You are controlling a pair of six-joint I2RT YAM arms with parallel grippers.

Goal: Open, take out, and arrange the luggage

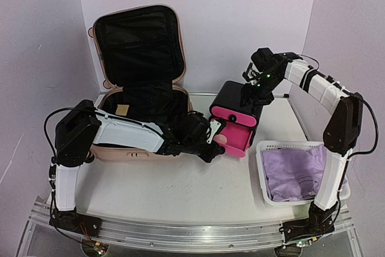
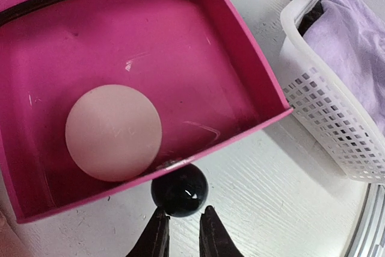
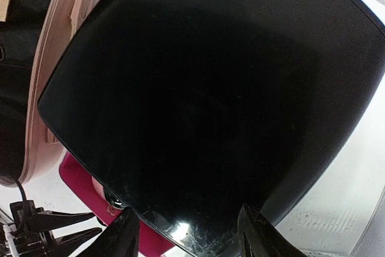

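Luggage (image 1: 139, 46) is open at the back left of the counter (image 1: 198, 194), lid upright against the wall, black lining showing, left arm reaching across its front. Left gripper (image 2: 184, 215) is nearly together with a slim gap, tips right at the black knob (image 2: 179, 189) of the pulled-out pink drawer (image 2: 150, 40), which holds a pale pink ball (image 2: 113, 132); can't tell if it's actually pinching the knob. Right gripper (image 3: 187, 210) has its fingers well apart over the glossy black top of the drawer box (image 1: 237, 103), with the white basket (image 1: 262, 176) of purple cloth (image 1: 295, 170) at front right.
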